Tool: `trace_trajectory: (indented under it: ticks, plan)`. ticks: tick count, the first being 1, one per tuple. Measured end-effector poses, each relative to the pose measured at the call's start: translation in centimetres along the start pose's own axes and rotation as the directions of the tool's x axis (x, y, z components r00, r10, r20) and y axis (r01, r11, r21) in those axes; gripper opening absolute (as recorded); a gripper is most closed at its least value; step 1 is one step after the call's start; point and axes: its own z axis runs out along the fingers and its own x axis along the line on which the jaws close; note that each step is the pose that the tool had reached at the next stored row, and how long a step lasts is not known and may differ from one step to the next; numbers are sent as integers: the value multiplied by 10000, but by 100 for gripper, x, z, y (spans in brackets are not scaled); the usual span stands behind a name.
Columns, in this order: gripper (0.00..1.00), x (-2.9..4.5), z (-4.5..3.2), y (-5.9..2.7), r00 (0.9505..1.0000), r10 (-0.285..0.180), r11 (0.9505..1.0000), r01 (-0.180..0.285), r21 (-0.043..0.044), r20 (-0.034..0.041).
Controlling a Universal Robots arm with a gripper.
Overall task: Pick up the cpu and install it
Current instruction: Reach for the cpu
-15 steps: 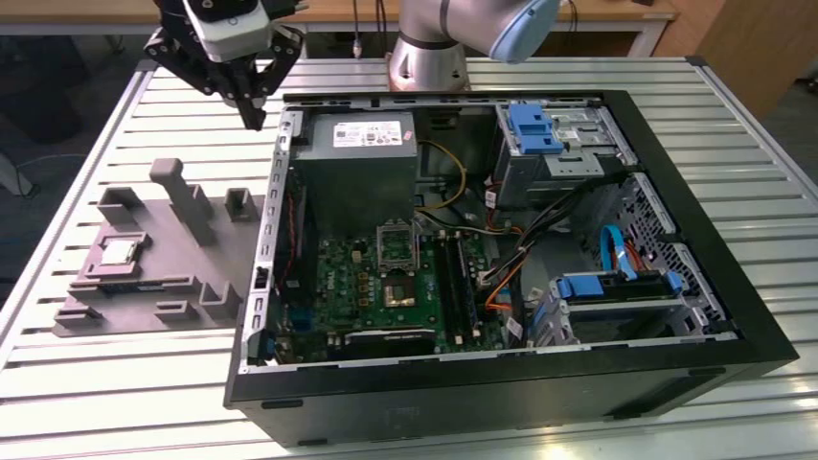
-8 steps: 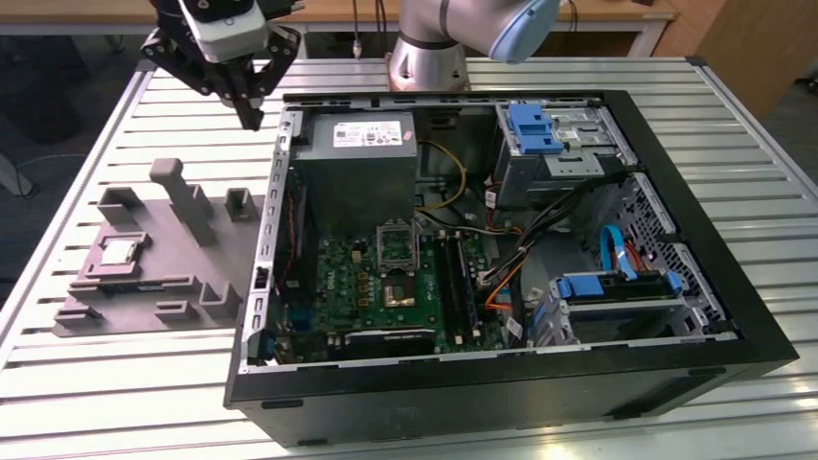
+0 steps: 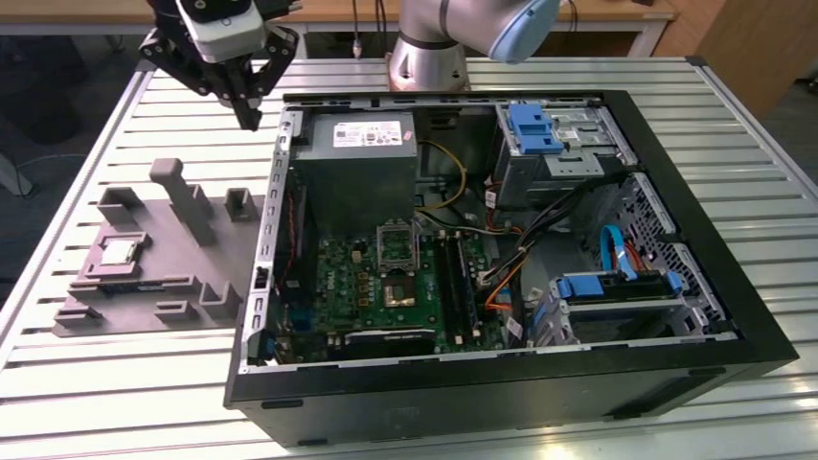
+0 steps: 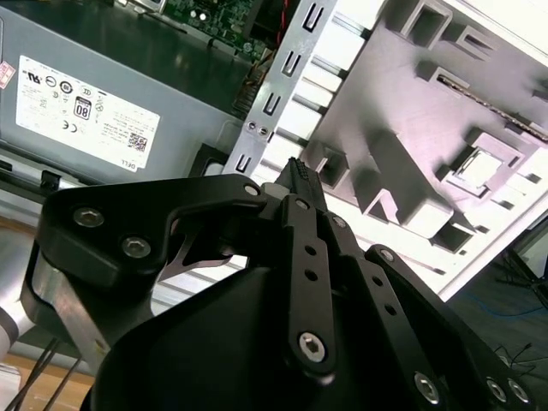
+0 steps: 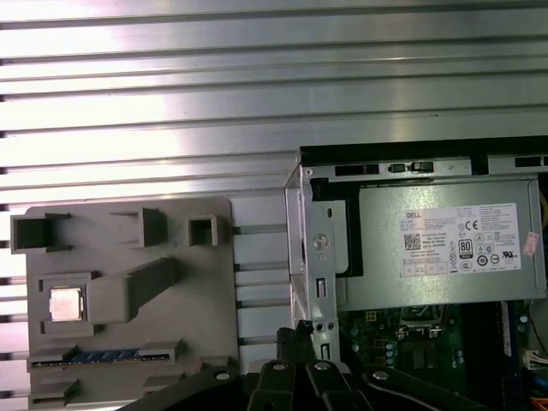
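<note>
The cpu is a small silver square lying flat in a recess of the grey holder on the slatted table, at the exterior view's left of the open computer case. Both wrist views show it in that recess: cpu, cpu. My gripper hangs high above the table beyond the holder, near the case's far corner. Its fingers are shut with nothing between them, and they are well apart from the cpu. The black-framed socket sits on the green motherboard inside the case.
A grey power supply with a white label fills the case's far corner, close beside my gripper. Cables, blue drive brackets and a drive cage crowd the case's other side. The holder has tall posts.
</note>
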Motion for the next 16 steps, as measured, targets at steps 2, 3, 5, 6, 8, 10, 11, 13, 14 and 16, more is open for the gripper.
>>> trace_trajectory:
  ticks: [2,3,5,6,8,10,11,13,14,16]
  plan:
    - [11,4,0,0,10000,0,10000,0,0,0]
    - [11,6,1,0,10000,0,10000,0,-1,0]
    - [11,10,1,-1,10000,0,10000,0,0,0]
    - [11,11,1,-1,10000,0,10000,0,-1,0]
    - [11,16,1,-1,10000,0,10000,0,0,0]
    - [11,19,1,-2,10000,-1,10000,1,0,0]
    - [11,23,1,-2,10000,0,10000,0,0,0]
    - [11,27,2,-2,10000,0,10000,0,-1,1]
    - [11,29,2,-2,10000,0,10000,0,0,0]
    - [11,32,3,-3,10000,0,10000,0,0,0]
